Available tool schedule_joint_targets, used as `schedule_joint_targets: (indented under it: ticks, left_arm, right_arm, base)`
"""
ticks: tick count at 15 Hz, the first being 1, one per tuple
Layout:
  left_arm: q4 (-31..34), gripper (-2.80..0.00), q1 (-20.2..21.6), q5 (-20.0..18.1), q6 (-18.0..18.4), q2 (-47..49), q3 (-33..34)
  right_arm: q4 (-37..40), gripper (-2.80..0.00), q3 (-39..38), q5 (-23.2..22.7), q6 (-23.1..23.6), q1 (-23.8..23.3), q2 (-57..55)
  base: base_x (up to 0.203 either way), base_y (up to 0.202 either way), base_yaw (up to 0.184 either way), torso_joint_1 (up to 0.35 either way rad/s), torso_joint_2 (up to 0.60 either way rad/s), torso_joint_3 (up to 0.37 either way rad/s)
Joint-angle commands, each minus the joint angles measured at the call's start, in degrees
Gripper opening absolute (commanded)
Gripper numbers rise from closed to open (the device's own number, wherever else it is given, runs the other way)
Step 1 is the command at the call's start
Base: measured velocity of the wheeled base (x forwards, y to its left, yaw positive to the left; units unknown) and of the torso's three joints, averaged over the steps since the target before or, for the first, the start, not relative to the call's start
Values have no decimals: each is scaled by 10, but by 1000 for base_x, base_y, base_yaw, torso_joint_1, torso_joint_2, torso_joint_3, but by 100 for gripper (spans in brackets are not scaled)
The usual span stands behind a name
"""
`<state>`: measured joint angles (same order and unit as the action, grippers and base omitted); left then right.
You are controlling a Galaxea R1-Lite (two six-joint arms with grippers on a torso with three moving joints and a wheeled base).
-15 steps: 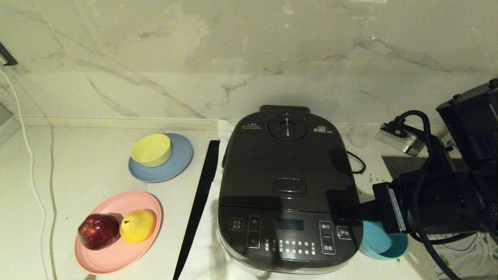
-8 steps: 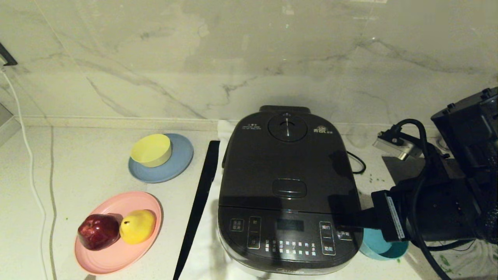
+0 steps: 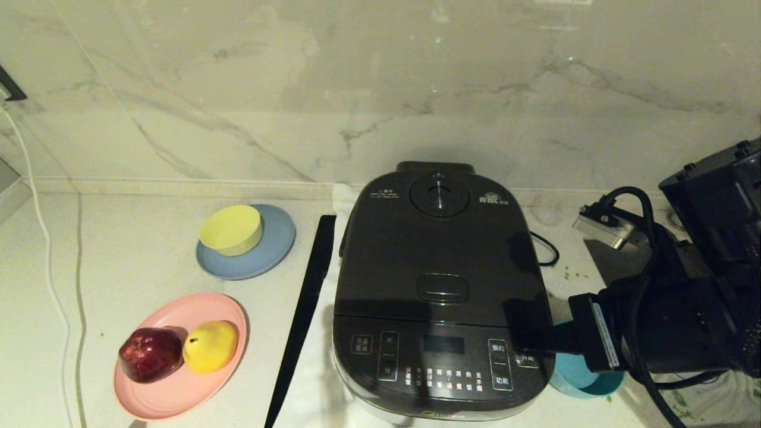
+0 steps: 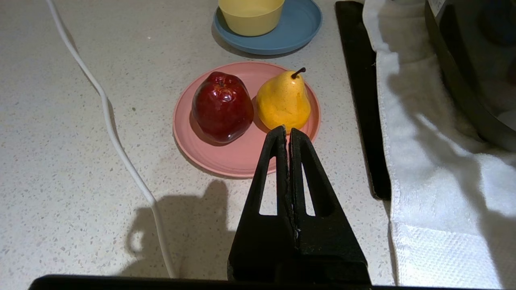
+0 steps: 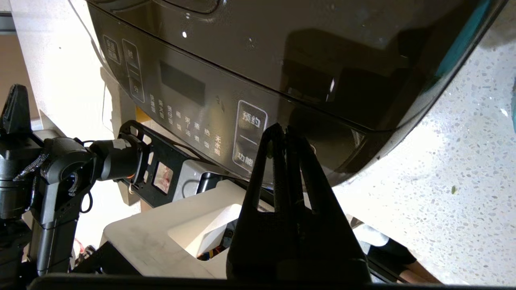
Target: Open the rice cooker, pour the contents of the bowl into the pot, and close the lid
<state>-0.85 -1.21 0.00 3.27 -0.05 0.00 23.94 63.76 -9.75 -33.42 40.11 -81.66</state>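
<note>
Right gripper (image 5: 287, 131), nearest the viewer on the robot's right: jaws pressed together and holding nothing, tips reaching in over the right front corner of the rice cooker (image 3: 440, 291), above the button panel (image 3: 443, 356); whether they touch the panel cannot be told.

The bowl (image 3: 585, 380), teal-blue, sits on the counter (image 3: 119, 261) just under and behind the jaws, beside the cooker's right front corner and largely hidden by the right arm. No contents are visible in the part of it that shows; a few green flecks (image 3: 574, 274) lie on the counter farther back to the right.

The lid (image 3: 437, 249), beyond the jaw tips, is down flat on the cooker. Its oval release button (image 3: 442, 288) lies ahead of the jaws toward the cooker's middle; the round steam vent (image 3: 439, 195) lies farther still, near the wall. The pot is hidden under the lid.

Left gripper (image 4: 288, 135), parked well away to the left: jaws pressed together, empty, hanging above the counter with a pink plate (image 4: 246, 157) carrying a red apple (image 4: 221, 106) and a yellow pear (image 4: 283, 100) just ahead of them, and a yellow bowl (image 4: 250, 14) on a blue plate (image 4: 298, 28) beyond.

Stage, as judged: either nothing has begun, or all steps are finished. The closed lid, seemingly empty bowl and scattered flecks favour the latter.
</note>
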Motion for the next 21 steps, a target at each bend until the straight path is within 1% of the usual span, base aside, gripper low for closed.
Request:
schedule_joint_targets:
  ticks: [1,21]
  left_arm:
    - [0,-280,0,0,1,-1,5]
    - [0,-280,0,0,0,-1,5]
  right_arm:
    - [2,-280,-4,-1,-3,0,4]
    - [-4,-280,-26,-4,-4,-3,-9]
  base:
    - [0,0,0,0,0,0]
    - [0,0,0,0,0,0]
